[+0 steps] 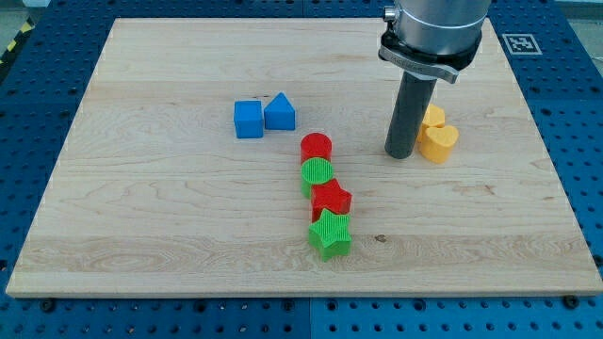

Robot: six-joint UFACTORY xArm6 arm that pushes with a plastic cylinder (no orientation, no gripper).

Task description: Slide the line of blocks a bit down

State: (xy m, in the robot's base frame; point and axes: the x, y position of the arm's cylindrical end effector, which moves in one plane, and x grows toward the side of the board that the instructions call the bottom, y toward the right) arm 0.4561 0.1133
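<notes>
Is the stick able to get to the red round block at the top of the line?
Probably yes: my tip stands right of the red round block, with bare board between; the yellow blocks lie on its far side.

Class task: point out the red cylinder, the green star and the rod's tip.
red cylinder (317, 146), camera view, on its round top.
green star (330, 233), camera view, on its top face.
my tip (399, 153), camera view, rod's very end, left of the yellow blocks.

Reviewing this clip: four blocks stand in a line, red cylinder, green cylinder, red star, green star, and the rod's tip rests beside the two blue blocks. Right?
Not quite. The camera view shows my tip beside the yellow heart-shaped block, with another yellow block behind it, not the blue ones. The line is as stated: red cylinder, green cylinder, red star, green star.
</notes>
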